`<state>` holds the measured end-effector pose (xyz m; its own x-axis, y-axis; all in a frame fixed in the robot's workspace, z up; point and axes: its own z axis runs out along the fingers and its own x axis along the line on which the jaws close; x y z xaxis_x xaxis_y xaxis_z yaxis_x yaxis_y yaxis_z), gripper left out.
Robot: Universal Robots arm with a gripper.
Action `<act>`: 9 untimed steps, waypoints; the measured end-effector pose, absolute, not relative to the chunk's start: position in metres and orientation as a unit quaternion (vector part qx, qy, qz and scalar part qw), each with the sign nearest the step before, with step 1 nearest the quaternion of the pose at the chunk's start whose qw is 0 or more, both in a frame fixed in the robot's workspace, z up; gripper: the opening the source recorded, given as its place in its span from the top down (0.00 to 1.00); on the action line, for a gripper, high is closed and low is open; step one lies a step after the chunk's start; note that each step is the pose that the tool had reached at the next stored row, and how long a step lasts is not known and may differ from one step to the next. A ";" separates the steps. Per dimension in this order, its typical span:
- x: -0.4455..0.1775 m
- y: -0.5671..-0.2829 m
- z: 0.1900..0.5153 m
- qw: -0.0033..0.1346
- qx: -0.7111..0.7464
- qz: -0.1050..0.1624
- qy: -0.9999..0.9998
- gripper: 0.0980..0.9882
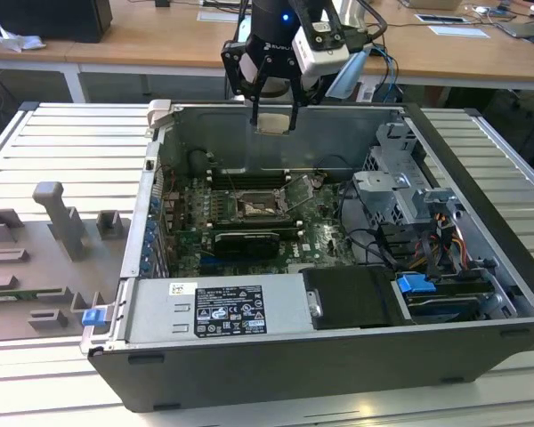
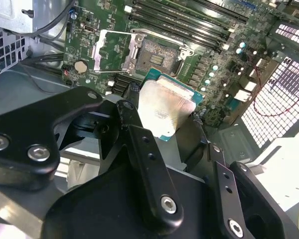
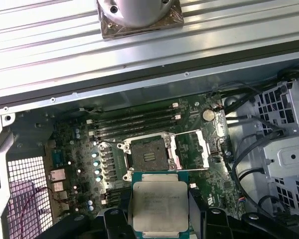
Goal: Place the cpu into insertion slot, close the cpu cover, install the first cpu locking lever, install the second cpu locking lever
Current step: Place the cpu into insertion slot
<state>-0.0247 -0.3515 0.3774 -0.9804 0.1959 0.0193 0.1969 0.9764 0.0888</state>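
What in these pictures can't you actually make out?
The insertion slot: its contacts are too small to tell in both wrist views.
The cpu: its underside faces away in both wrist views; in the exterior view the gripper covers its sides.
The circuit board behind the cpu: hidden by it in the second wrist view.

- The insertion slot (image 3: 148,155) lay bare, with open air between it and the cpu (image 3: 159,204) gripped in my claw (image 1: 274,123).
- The cpu cover (image 3: 189,149) stood swung open just beside the slot.
- Memory slots (image 3: 134,124) lined the slot's side toward the case's far wall (image 1: 276,147).
- Loose cables (image 1: 374,240) crowded the case's edge at the exterior view's right.
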 end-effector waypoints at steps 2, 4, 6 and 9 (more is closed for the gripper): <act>-0.025 -0.352 0.377 0.005 -0.102 -0.045 -0.994 0.51; -0.025 -0.352 0.377 0.005 -0.105 -0.045 -0.993 0.51; -0.025 -0.352 0.377 0.005 -0.108 -0.045 -0.993 0.51; -0.025 -0.352 0.377 0.005 -0.112 -0.045 -0.993 0.51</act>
